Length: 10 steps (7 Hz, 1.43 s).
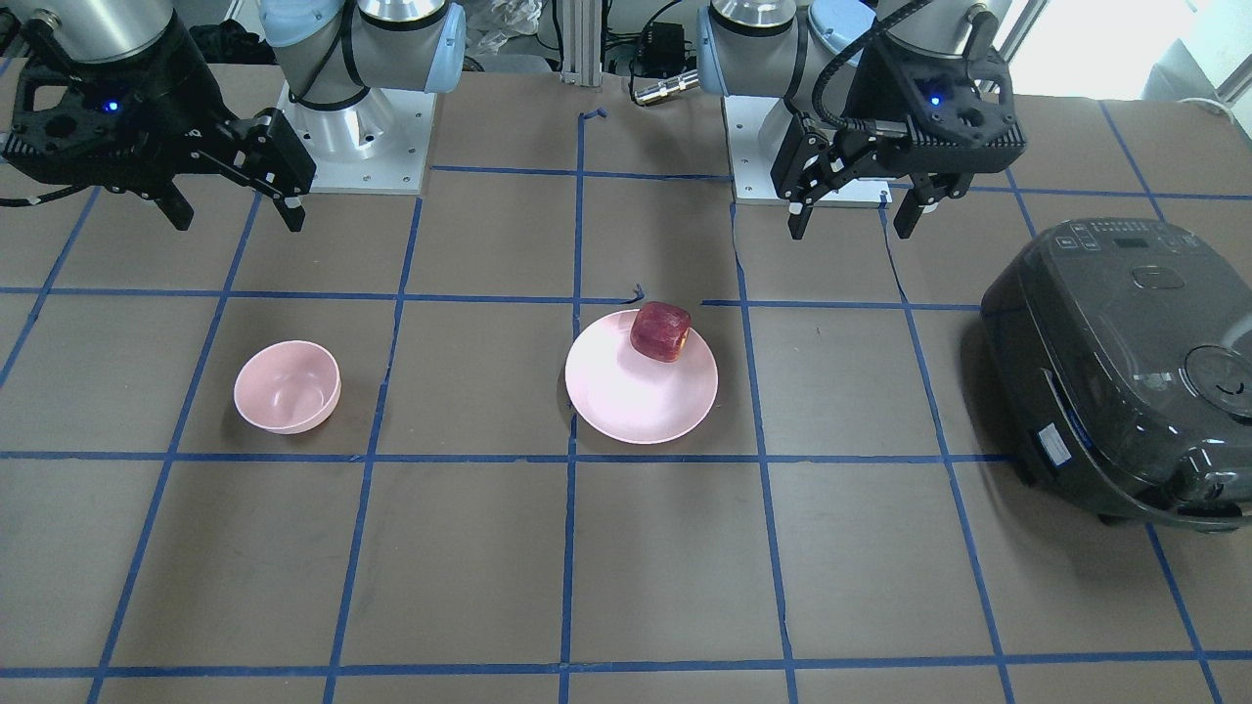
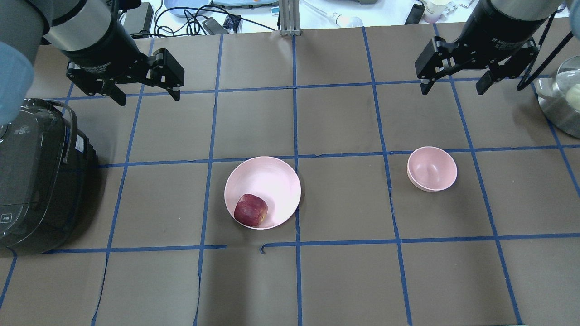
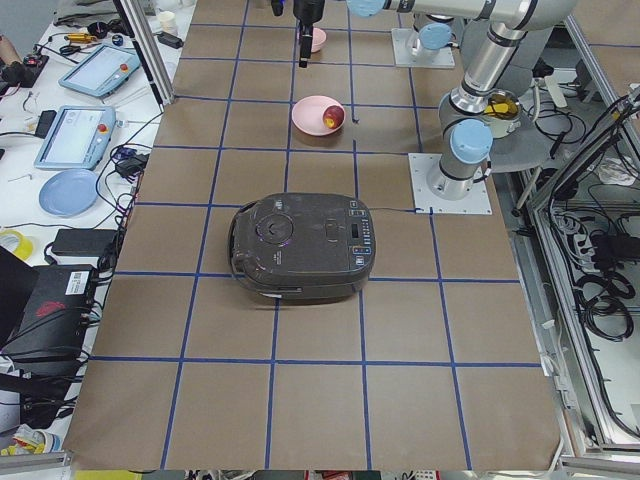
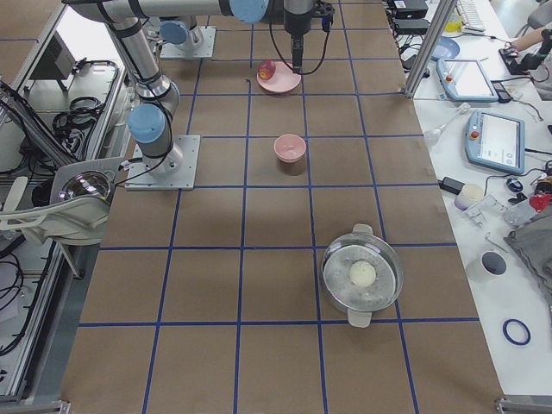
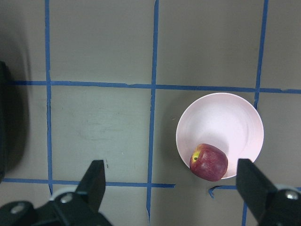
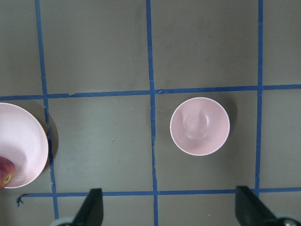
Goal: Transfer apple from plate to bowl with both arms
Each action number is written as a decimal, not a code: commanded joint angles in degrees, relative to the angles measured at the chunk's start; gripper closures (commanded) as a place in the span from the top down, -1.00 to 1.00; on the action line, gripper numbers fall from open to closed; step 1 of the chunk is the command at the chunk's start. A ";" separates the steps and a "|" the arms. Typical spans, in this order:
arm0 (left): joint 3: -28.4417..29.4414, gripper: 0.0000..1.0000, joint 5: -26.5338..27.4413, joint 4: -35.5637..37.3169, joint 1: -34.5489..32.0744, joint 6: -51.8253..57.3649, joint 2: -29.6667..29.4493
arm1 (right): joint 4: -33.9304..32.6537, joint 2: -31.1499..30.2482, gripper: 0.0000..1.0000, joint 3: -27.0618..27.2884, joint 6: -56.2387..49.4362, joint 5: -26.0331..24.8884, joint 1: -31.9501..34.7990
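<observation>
The dark red apple lies on the near-left edge of the pale pink plate at mid-table. It also shows in the front view and the left wrist view. The small pink bowl stands empty to the plate's right and shows in the right wrist view. My left gripper is open and empty, raised above the table, beyond and left of the plate. My right gripper is open and empty, raised beyond the bowl.
A dark rice cooker stands at the table's left end. A steel pot with a pale round item in it sits at the right end. Blue tape lines mark a grid on the brown table.
</observation>
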 commanded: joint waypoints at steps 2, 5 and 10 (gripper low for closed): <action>0.01 1.00 0.00 0.00 0.00 -0.03 0.01 | -0.18 -0.19 1.00 0.35 -0.08 -0.84 0.00; -0.08 1.00 0.00 0.00 0.00 0.06 0.01 | -0.27 -0.19 1.00 0.35 0.00 -0.66 0.00; -0.08 1.00 0.00 0.00 0.00 0.06 0.01 | -0.18 -0.19 1.00 0.17 -0.08 -1.10 -0.08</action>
